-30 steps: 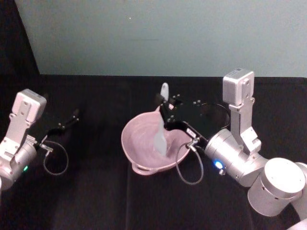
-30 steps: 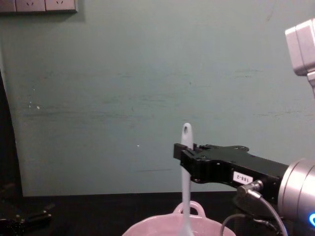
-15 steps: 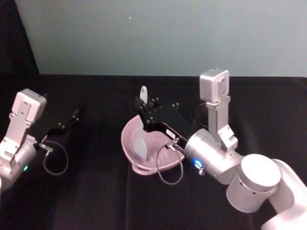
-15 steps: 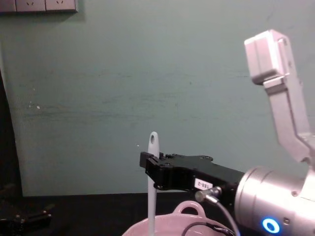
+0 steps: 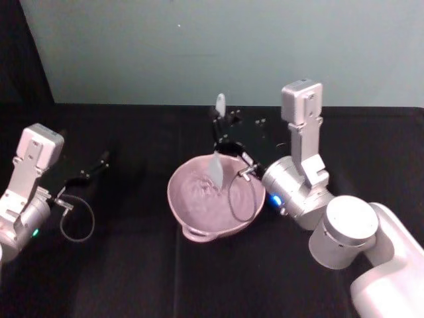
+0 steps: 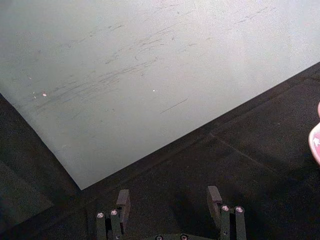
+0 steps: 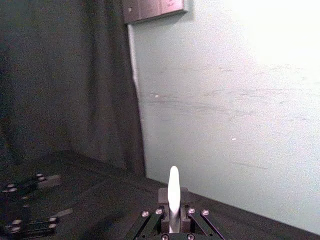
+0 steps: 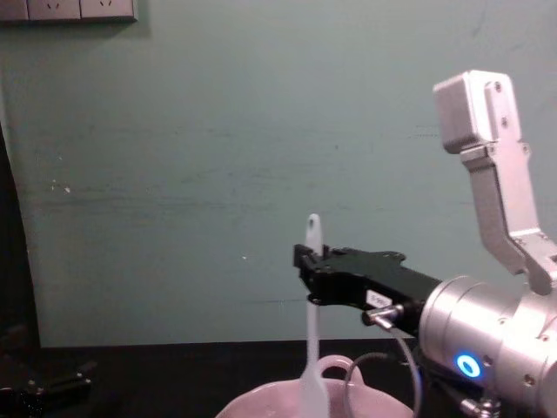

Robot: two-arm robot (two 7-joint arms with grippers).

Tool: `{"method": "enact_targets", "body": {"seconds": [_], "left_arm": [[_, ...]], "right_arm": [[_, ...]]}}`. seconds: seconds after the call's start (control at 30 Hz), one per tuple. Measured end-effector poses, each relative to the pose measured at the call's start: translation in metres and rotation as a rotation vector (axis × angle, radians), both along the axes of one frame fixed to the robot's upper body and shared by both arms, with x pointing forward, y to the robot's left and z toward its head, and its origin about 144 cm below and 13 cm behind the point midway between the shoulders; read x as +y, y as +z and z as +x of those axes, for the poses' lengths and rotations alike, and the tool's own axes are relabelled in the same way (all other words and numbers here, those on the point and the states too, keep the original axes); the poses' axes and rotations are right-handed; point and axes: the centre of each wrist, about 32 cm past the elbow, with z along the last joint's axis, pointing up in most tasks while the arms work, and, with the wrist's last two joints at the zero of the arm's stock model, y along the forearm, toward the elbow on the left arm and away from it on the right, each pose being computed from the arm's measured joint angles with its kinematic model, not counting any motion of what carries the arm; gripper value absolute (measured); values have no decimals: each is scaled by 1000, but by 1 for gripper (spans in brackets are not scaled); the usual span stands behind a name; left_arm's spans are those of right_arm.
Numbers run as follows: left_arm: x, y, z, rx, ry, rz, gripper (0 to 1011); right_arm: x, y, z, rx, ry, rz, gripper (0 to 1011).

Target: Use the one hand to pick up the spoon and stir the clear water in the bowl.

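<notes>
The pale-pink bowl (image 5: 199, 212) sits in the middle of the black table, its loop handle toward me; its rim (image 8: 261, 402) shows at the bottom of the chest view. My right gripper (image 5: 222, 134) hovers over the bowl's far rim, shut on the white spoon (image 5: 216, 169), which stands nearly upright with its paddle head down in the bowl. In the chest view the right gripper (image 8: 306, 272) clamps the spoon (image 8: 311, 348) below its holed end. The spoon's handle tip (image 7: 173, 187) rises between the right gripper's fingers. My left gripper (image 6: 170, 202) is parked open at the table's left.
A teal wall (image 5: 218, 46) stands behind the black table. The left arm's grey module (image 5: 38, 147) and cable loop (image 5: 76, 222) lie at the far left. The right arm's grey module (image 5: 301, 106) rises to the right of the bowl.
The right gripper has swung the spoon back to the right and toward the bowl's far rim, after first sweeping left. The left arm has not moved.
</notes>
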Motion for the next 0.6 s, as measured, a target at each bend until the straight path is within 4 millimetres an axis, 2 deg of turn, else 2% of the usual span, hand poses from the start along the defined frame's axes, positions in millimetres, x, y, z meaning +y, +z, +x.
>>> {"method": "enact_targets", "body": {"seconds": [0.27, 0.6], "left_arm": [[0, 0, 0, 0, 0, 0, 1011], [0, 0, 0, 0, 0, 0, 1011]], "right_arm": [[-17, 3, -3, -25, -43, -30, 120], [-31, 17, -31, 37, -8, -65, 119]]}}
